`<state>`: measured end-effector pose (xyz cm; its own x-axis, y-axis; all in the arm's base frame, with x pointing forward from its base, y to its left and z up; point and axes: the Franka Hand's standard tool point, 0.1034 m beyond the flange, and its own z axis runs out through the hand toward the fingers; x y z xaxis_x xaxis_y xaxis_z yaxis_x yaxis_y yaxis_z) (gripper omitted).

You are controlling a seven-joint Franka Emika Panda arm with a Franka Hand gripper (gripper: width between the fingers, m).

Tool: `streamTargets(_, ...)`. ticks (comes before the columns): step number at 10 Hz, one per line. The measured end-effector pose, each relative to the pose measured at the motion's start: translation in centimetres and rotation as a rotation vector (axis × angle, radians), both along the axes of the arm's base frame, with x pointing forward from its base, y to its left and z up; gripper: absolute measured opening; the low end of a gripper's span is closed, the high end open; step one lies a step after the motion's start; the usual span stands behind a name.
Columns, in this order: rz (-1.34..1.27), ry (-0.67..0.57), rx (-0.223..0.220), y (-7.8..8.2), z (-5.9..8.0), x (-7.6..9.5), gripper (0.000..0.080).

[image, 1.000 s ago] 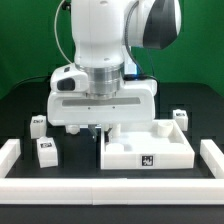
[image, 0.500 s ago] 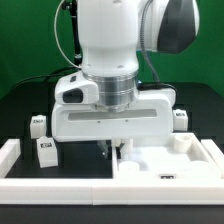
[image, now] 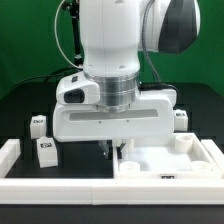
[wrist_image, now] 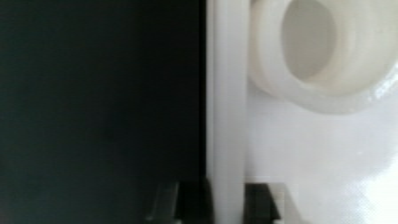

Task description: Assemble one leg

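Note:
My gripper (image: 113,150) is down at the table, with its jaws astride the left rim of the large white square panel (image: 175,160). In the wrist view the two dark fingertips (wrist_image: 178,201) stand on either side of the panel's thin white rim (wrist_image: 222,100), and the gripper (wrist_image: 221,203) is shut on it. A round socket (wrist_image: 338,60) of the panel shows beside the rim. Two legs (image: 38,124) (image: 45,151), small white posts with tags, stand at the exterior view's left. Another leg (image: 181,119) stands at the right, behind the panel.
A low white wall (image: 10,155) runs along the exterior view's left and across the front (image: 60,190). The arm's wide white hand (image: 110,118) hides the table's middle. The table surface is black.
Since a second ago the panel has slid toward the exterior view's right and nearer the front wall, with the gripper on its rim. In the last half second nothing has visibly moved.

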<state>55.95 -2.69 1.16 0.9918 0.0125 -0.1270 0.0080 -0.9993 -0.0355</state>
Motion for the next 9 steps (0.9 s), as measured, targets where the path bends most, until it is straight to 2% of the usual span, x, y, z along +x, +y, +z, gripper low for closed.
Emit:
streamTargets(3, -0.032, -0.003, -0.013, 0.6, -0.1, 1.2, 0.0054)
streamTargets(8, -0.035, 0.008, -0.019, 0.6, -0.1, 1.2, 0.0054)
streamTargets(9, -0.036, 0.008, -0.019, 0.5, -0.1, 1.2, 0.0209)
